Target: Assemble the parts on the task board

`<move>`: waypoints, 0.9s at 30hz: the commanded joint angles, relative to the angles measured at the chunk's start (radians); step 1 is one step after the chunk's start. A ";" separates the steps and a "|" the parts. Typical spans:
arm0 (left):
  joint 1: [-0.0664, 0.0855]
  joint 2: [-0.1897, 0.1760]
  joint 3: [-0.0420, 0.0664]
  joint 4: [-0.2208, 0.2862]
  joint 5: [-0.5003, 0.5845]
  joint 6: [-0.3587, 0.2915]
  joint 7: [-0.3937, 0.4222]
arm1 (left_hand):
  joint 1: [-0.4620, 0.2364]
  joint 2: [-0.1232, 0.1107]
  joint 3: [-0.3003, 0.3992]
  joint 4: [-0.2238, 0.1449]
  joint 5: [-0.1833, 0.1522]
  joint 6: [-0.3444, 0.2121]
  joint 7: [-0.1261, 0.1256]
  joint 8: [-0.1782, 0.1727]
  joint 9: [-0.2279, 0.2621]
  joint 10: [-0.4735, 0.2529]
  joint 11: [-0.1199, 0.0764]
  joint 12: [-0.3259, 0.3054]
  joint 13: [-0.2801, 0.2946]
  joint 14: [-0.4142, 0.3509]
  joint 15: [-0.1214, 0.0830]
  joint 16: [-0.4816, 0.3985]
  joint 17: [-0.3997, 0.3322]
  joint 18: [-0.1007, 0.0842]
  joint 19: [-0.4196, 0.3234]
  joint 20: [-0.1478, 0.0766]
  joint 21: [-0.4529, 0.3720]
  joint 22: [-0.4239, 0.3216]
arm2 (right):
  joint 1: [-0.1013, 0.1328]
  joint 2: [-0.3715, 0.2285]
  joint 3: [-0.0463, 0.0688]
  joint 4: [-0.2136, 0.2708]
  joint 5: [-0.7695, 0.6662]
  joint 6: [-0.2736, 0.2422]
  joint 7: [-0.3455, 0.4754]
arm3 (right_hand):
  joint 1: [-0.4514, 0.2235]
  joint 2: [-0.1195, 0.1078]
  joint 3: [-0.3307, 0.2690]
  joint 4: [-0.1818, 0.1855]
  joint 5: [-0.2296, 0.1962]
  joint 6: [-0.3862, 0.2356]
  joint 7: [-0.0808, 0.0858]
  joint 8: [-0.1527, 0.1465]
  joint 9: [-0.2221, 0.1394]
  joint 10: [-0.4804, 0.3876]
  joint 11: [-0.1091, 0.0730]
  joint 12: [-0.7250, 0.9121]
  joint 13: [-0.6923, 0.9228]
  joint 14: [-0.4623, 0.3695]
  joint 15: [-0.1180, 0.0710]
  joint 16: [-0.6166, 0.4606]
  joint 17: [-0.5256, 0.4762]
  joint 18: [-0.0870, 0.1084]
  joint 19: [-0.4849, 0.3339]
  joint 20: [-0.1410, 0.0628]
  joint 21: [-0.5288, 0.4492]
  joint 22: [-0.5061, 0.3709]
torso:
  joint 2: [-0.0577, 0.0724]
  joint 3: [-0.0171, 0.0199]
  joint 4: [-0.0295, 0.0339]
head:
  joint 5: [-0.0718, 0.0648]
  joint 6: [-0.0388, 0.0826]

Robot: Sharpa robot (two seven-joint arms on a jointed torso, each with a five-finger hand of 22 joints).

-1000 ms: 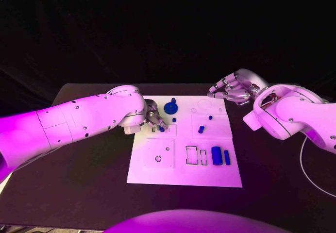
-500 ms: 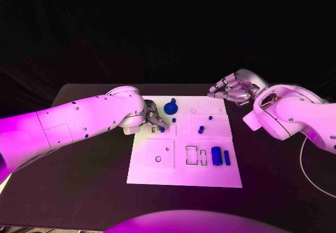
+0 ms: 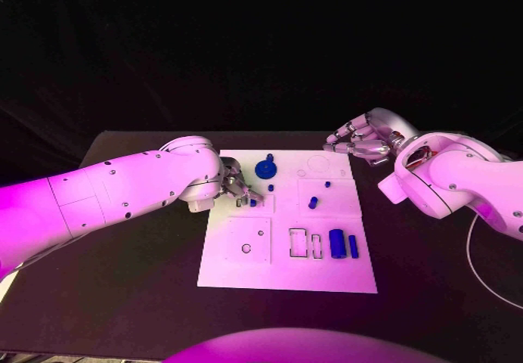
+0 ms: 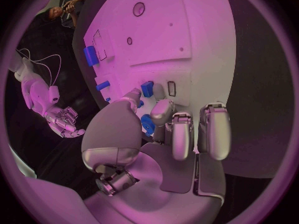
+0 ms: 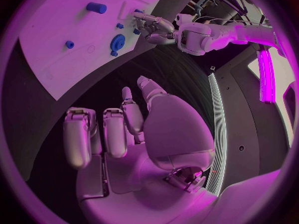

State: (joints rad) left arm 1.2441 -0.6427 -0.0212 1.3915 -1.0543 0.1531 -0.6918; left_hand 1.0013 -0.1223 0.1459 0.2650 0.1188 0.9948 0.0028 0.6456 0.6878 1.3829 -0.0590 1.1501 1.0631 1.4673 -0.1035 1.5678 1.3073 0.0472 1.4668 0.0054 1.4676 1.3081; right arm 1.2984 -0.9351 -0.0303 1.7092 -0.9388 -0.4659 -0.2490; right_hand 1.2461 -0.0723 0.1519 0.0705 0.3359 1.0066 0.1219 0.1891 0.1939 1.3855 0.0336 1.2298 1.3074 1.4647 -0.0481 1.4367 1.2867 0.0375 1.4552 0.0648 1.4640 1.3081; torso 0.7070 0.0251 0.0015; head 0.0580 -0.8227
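- The task board (image 3: 286, 272), a white plate, lies in the middle of the head view on the black table (image 3: 131, 302), long side running away from the robot.
- On its upper left part a small blue part (image 3: 251, 201) sits right at the left hand's fingertips, beside a small rectangular slot (image 3: 239, 202); in the left wrist view this part (image 4: 147, 88) lies just past the thumb tip, and whether it is actually pinched I cannot tell.
- The left hand (image 3: 234, 185) hangs over the board's left edge, wrist bent down, fingers curled downward and close together toward the board.
- Just above it stands a blue gear-like part (image 3: 267, 166); two small blue pegs (image 3: 313, 201) and (image 3: 327, 183) stand in the upper right panel.
- In the lower right of the board a larger blue cylinder (image 3: 337, 242) and a slimmer blue bar (image 3: 353, 243) lie side by side, next to two empty rectangular outlines (image 3: 298, 240).
- The lower left panel carries two round holes, one larger than the other; bare white plate surrounds them.
- The right hand (image 3: 362, 140) is off the board's upper right corner, above the dark table, fingers loosely bent and apart, holding nothing.
- Dark tabletop lies open on either side of the board and in front of it.
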 commanded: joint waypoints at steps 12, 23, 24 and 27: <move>0.091 -0.019 0.054 -0.020 0.100 0.106 -0.062 | 0.099 0.051 -0.077 0.014 0.033 -0.111 0.058 -0.089 -0.062 -0.139 0.047 -0.194 -0.221 0.104 0.029 0.003 0.263 0.011 -0.008 0.023 -0.111 0.080 | -0.002 0.011 -0.003 -0.020 0.002 -0.002 0.011 | 0.000 -0.004 -0.005 0.004 -0.010 -0.009 -0.002 0.001 0.002 -0.008 0.001 -0.007 -0.002 0.053 0.009 -0.005 0.000 0.015 -0.003 0.002 -0.004 0.027 | 0.000 0.0006 0.0019 | -0.007 0.013; 0.132 0.059 0.053 -0.220 0.043 0.198 -0.037 | 0.124 0.071 -0.100 0.021 0.031 -0.101 0.064 -0.105 -0.089 -0.143 0.053 -0.189 -0.226 0.104 0.036 0.003 0.263 0.012 -0.008 0.035 -0.115 0.081 | -0.002 0.019 -0.004 -0.028 0.002 0.003 0.011 | 0.001 -0.003 -0.005 0.004 -0.010 -0.009 -0.002 0.001 0.003 -0.007 0.001 -0.006 -0.001 0.054 0.009 -0.004 0.001 0.014 -0.002 0.003 -0.004 0.029 | 0.005 -0.0017 -0.0003 | -0.006 0.024; 0.132 0.067 0.051 -0.236 0.038 0.198 -0.031 | 0.125 0.072 -0.101 0.021 0.031 -0.098 0.064 -0.104 -0.090 -0.141 0.053 -0.187 -0.225 0.104 0.036 0.003 0.263 0.012 -0.008 0.035 -0.114 0.082 | -0.002 0.020 -0.004 -0.028 0.002 0.003 0.011 | 0.001 -0.002 -0.005 0.004 -0.010 -0.009 -0.002 0.001 0.003 -0.007 0.001 -0.006 -0.001 0.054 0.009 -0.004 0.001 0.014 -0.002 0.003 -0.003 0.029 | 0.005 -0.0015 0.0003 | -0.005 0.025; 0.130 0.087 0.044 -0.281 0.028 0.208 -0.014 | 0.115 0.076 -0.123 0.025 0.024 -0.087 0.061 -0.104 -0.098 -0.136 0.051 -0.181 -0.224 0.104 0.034 0.003 0.263 0.011 -0.005 0.035 -0.111 0.085 | -0.002 0.021 -0.004 -0.028 0.002 0.006 0.011 | 0.003 -0.001 -0.004 0.004 -0.009 -0.009 -0.002 0.002 0.004 -0.007 0.001 -0.005 0.000 0.054 0.009 -0.004 0.002 0.014 -0.002 0.003 -0.003 0.029 | 0.006 -0.0028 0.0012 | -0.005 0.025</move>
State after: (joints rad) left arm 1.3743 -0.5596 0.0221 1.1170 -1.0040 0.3138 -0.6975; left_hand 1.1198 -0.0488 0.0291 0.2901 0.1472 0.9012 0.0654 0.5450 0.5917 1.2416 -0.0075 0.9642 0.8390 1.4655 -0.0729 1.5678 1.3079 0.0472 1.4578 0.0361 1.3516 1.3078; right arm 1.2968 -0.9155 -0.0340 1.6809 -0.9338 -0.4681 -0.2467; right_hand 1.2464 -0.0725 0.1491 0.0733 0.3287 1.0030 0.1183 0.1891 0.1966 1.3839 0.0351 1.2288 1.3064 1.4647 -0.0481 1.4367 1.2871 0.0375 1.4552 0.0647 1.4640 1.3078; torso 0.7114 0.0238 0.0013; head 0.0520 -0.7981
